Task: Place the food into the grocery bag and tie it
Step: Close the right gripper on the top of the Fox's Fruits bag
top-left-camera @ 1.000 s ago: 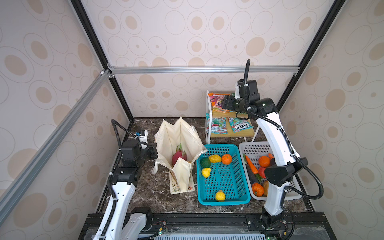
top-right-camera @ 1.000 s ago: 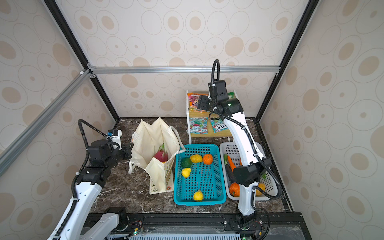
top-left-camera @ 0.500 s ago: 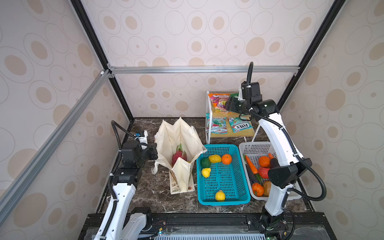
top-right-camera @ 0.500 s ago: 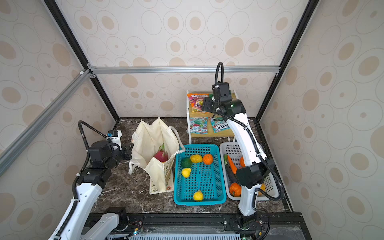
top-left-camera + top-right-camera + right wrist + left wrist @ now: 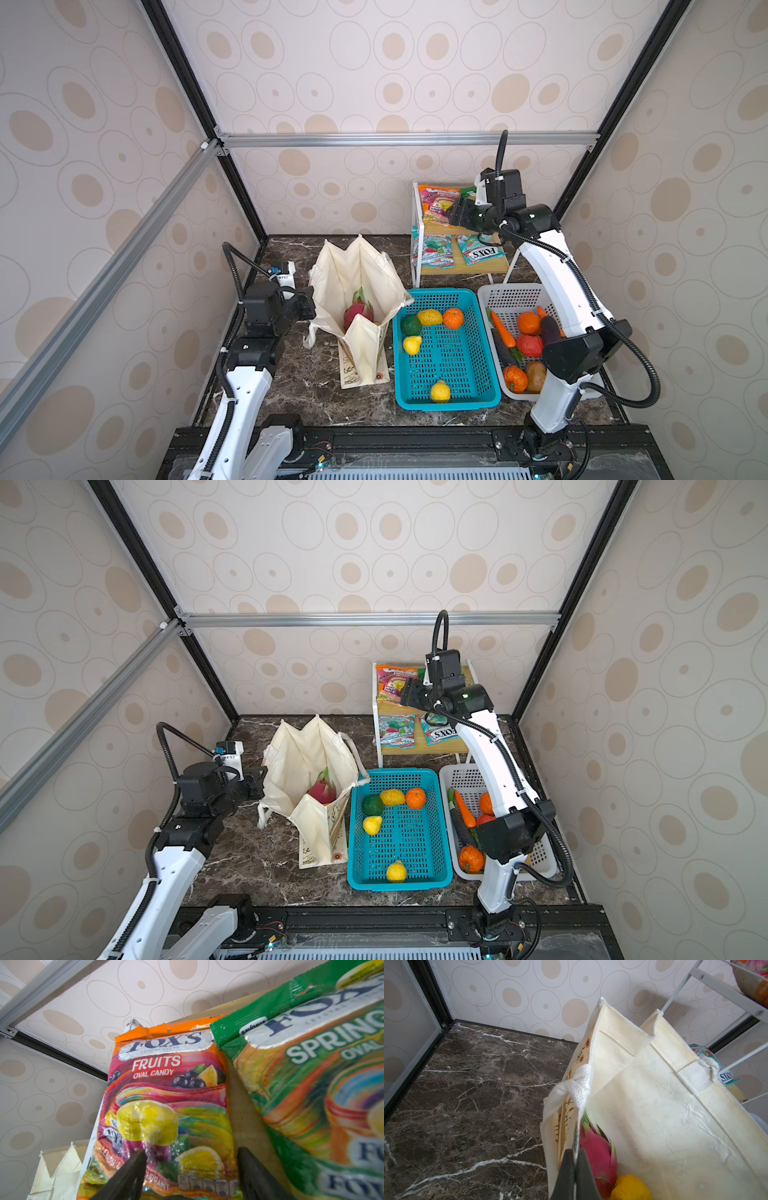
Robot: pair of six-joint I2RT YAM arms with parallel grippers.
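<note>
Presently the left fingers (image 5: 571,1160) clench the grocery bag (image 5: 357,270) rim, dragon fruit (image 5: 356,313) inside. The right fingers (image 5: 134,1166) hang spread over the orange packet (image 5: 166,1088) on the shelf (image 5: 457,268). Its glossy film may slip, or the grasp may snag the green packet (image 5: 311,1064) just beside.

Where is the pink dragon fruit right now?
In both top views the pink dragon fruit sits inside the cream grocery bag, left of the teal basket; the left wrist view shows a yellow fruit right beside it.

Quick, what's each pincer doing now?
Left pincer: closed on the rim of the canvas tote.
Right pincer: open, at the orange Fox's Fruits candy packet, not gripping.
</note>
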